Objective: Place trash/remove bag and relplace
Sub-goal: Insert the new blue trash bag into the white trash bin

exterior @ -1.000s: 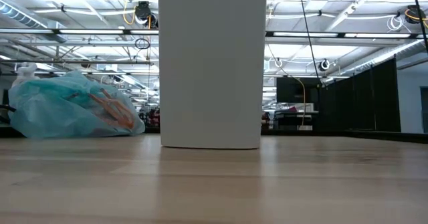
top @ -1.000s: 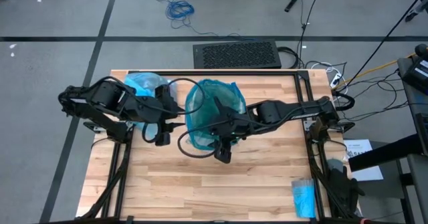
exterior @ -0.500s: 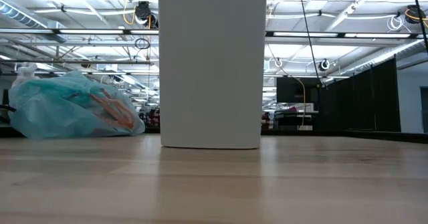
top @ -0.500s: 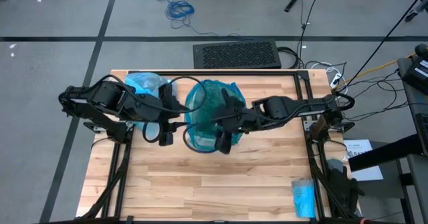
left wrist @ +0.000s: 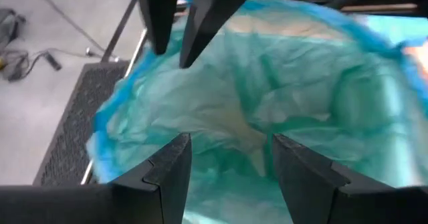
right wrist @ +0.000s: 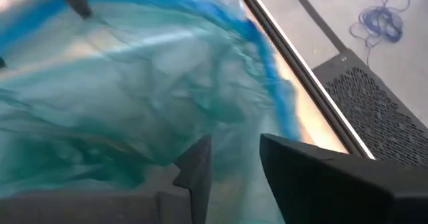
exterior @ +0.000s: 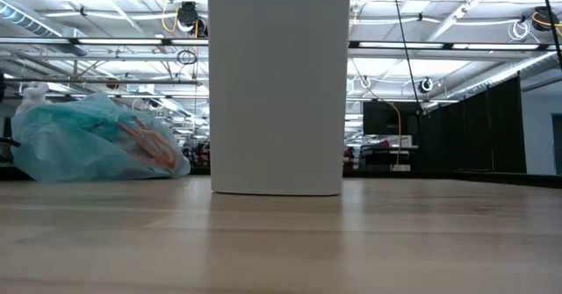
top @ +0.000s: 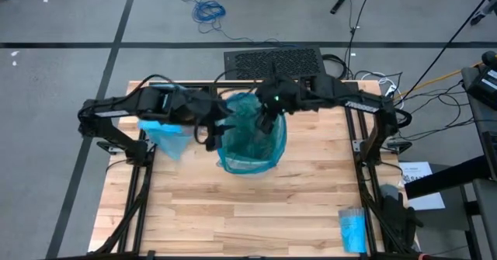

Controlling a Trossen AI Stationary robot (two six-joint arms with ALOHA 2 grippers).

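Both tools, left [top: 211,133] and right [top: 265,120], are part open at the rim of the teal-green crinkled plastic liner [top: 250,140] in the white bin [exterior: 278,83]; the knotted light-blue trash-filled bag [exterior: 92,141] rests on the wooden worktop [top: 256,206] beside it.

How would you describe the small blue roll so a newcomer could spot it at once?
Start from the wooden table in the high view and go to the near corner on the right arm's side. The small blue roll lies there alone, beside the frame. Unlike the teal liner in the white bin at the table's middle, it is compact, bright blue and far from both arms.
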